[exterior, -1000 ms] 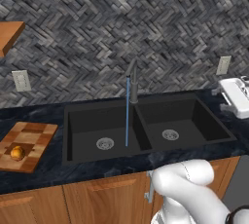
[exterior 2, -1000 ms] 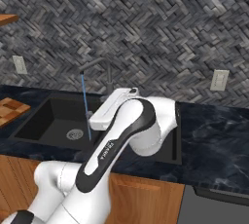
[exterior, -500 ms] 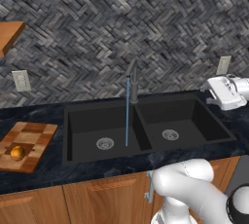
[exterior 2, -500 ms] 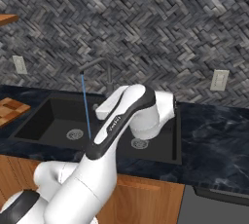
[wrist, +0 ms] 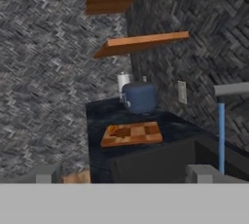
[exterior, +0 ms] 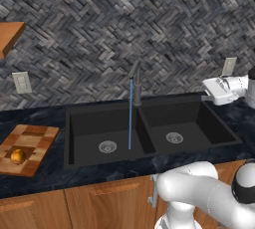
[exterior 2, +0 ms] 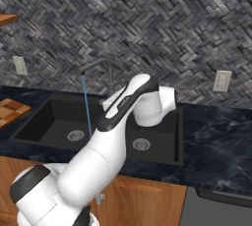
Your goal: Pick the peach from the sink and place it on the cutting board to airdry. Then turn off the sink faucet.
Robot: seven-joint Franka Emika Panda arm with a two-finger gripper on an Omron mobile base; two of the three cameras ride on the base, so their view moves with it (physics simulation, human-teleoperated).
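Cutting board [exterior: 27, 148]: peach [exterior: 17, 156] (far from jaws)

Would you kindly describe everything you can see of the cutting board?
The cutting board is a rectangular wooden block, checkered in light and dark brown. It lies flat on the dark counter, left of the sink and apart from it. The peach rests on its near left part.

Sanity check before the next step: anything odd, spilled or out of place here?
Only the slim dark grey faucet: its thin blue stream runs into the left basin of the black double sink. The small orange peach sits upright on the checkered wooden cutting board. Nothing spilled.
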